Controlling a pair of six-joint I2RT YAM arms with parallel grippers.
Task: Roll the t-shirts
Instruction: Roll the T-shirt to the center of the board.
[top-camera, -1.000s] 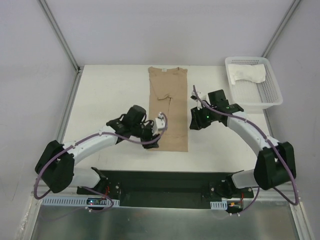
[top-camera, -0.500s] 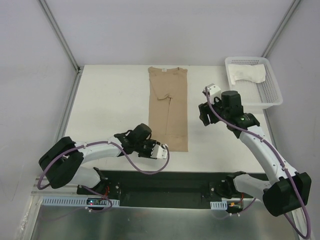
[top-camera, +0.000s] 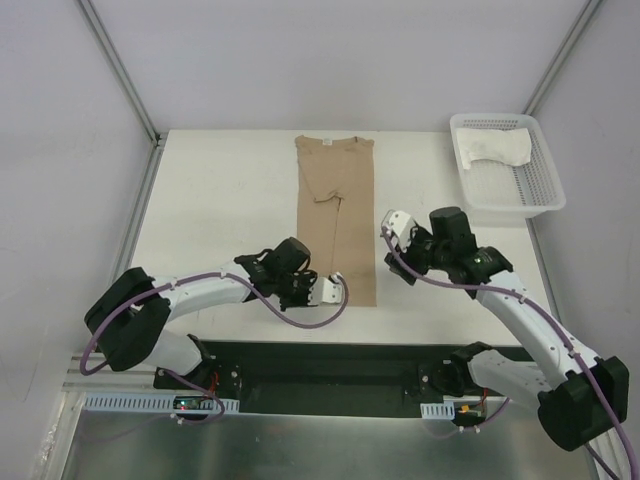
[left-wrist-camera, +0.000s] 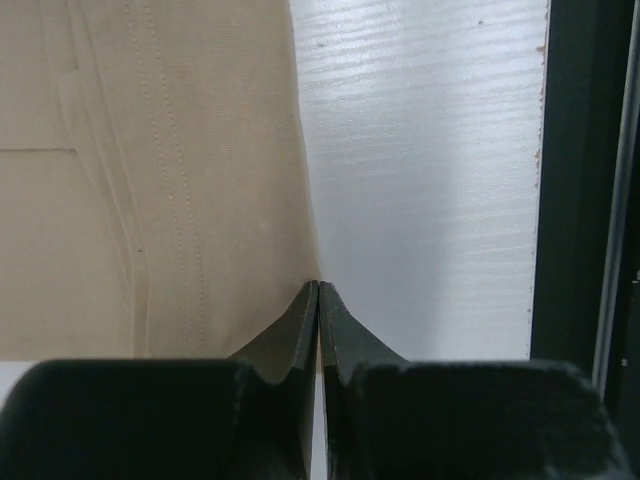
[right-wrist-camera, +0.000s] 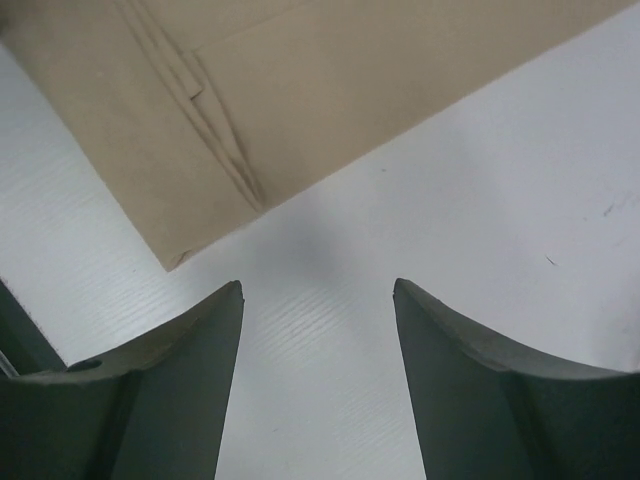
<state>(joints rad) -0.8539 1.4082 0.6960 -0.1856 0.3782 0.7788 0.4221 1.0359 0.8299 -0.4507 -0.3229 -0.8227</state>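
Both pincers are by my tan shirt (top-camera: 337, 230) mid-desk (top-camera: 220, 200): left pincer (left-wrist-camera: 318, 292) clenched at its 6 o'clock hem, right pincer (right-wrist-camera: 318, 300) released beside its 5 o'clock corner.

White table (top-camera: 220, 200) between pale grey walls (top-camera: 300, 60), metal posts (top-camera: 118, 70) at far corners

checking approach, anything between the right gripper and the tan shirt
Just bare table between the right gripper and the tan shirt, in the right wrist view.
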